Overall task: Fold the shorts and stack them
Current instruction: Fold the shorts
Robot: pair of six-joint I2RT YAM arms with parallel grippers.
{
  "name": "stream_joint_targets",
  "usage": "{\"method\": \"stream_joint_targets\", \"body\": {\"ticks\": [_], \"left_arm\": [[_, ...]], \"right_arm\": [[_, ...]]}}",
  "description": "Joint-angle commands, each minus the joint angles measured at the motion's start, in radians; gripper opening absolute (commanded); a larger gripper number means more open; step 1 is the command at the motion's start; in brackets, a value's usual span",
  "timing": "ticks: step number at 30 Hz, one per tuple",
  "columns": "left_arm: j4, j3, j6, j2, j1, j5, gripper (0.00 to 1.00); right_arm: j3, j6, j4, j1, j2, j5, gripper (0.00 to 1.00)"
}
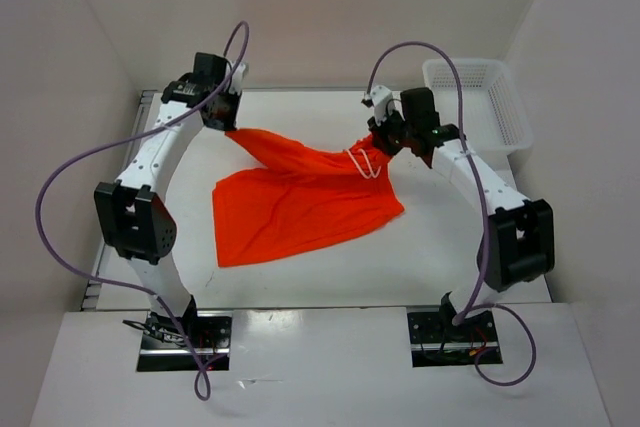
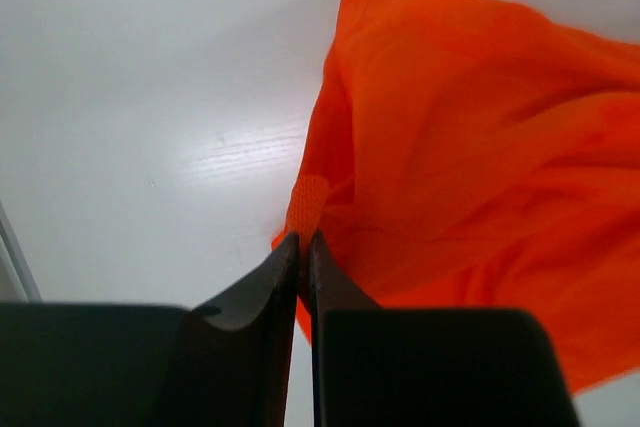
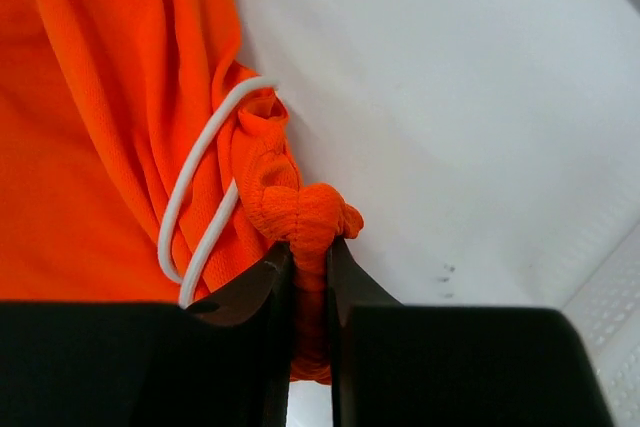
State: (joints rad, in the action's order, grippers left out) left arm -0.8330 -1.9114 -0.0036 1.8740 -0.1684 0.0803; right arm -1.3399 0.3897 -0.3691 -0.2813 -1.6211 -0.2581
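The bright orange shorts (image 1: 300,202) hang stretched between my two grippers, their lower part resting on the white table (image 1: 300,267). A white drawstring (image 1: 365,162) loops near the right end. My left gripper (image 1: 228,125) is shut on a thin corner of the shorts (image 2: 450,147) at the far left; in the left wrist view the gripper (image 2: 303,239) pinches the fabric edge. My right gripper (image 1: 385,137) is shut on a bunched waistband fold of the shorts (image 3: 90,97). In the right wrist view the gripper (image 3: 310,245) squeezes that bunch, the drawstring (image 3: 205,182) looping beside it.
A white plastic mesh basket (image 1: 480,97) stands at the far right corner of the table, close behind my right arm. White walls enclose the table on the left, back and right. Purple cables arc over both arms.
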Motion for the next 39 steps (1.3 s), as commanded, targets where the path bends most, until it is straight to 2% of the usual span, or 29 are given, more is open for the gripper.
{"method": "stream_joint_targets", "body": {"ticks": [1, 4, 7, 10, 11, 12, 14, 20, 25, 31, 37, 39], "left_arm": [[-0.034, 0.240, 0.004, -0.099, -0.029, -0.050, 0.13], [-0.034, 0.455, 0.004, -0.139, -0.049, -0.062, 0.13], [-0.034, 0.560, 0.004, -0.162, -0.049, -0.096, 0.13], [-0.043, 0.643, 0.004, -0.162, -0.059, -0.119, 0.18], [-0.063, 0.652, 0.004, -0.162, -0.059, -0.132, 0.21], [-0.075, 0.652, 0.004, -0.151, -0.059, -0.143, 0.41], [-0.098, 0.629, 0.004, -0.151, -0.059, -0.154, 0.56], [-0.037, 0.389, 0.004, -0.156, -0.059, -0.165, 0.89], [0.046, 0.212, 0.004, 0.022, -0.029, -0.166, 0.90], [0.089, -0.064, 0.004, 0.345, -0.020, -0.211, 0.90], [0.103, -0.251, 0.004, 0.494, 0.036, -0.255, 0.90], [0.060, -0.294, 0.004, 0.517, 0.036, -0.278, 0.90]], "right_arm": [[0.129, 0.198, -0.117, -0.018, 0.095, -0.101, 0.00], [0.262, 0.316, -0.136, -0.129, 0.153, -0.055, 0.00], [0.341, 0.374, -0.145, -0.189, 0.202, -0.017, 0.00], [0.369, 0.397, -0.145, -0.209, 0.213, 0.008, 0.00], [0.387, 0.411, -0.145, -0.223, 0.225, 0.017, 0.00], [0.396, 0.422, -0.145, -0.223, 0.225, 0.038, 0.00], [0.410, 0.422, -0.145, -0.223, 0.234, 0.039, 0.00], [0.410, 0.402, -0.136, -0.223, 0.234, 0.030, 0.00], [0.410, 0.380, -0.125, -0.223, 0.222, 0.030, 0.00], [0.360, 0.356, -0.107, -0.223, 0.158, 0.030, 0.00], [0.328, 0.310, -0.106, -0.223, 0.095, 0.020, 0.00], [0.315, 0.301, -0.106, -0.223, 0.095, 0.020, 0.00]]}}
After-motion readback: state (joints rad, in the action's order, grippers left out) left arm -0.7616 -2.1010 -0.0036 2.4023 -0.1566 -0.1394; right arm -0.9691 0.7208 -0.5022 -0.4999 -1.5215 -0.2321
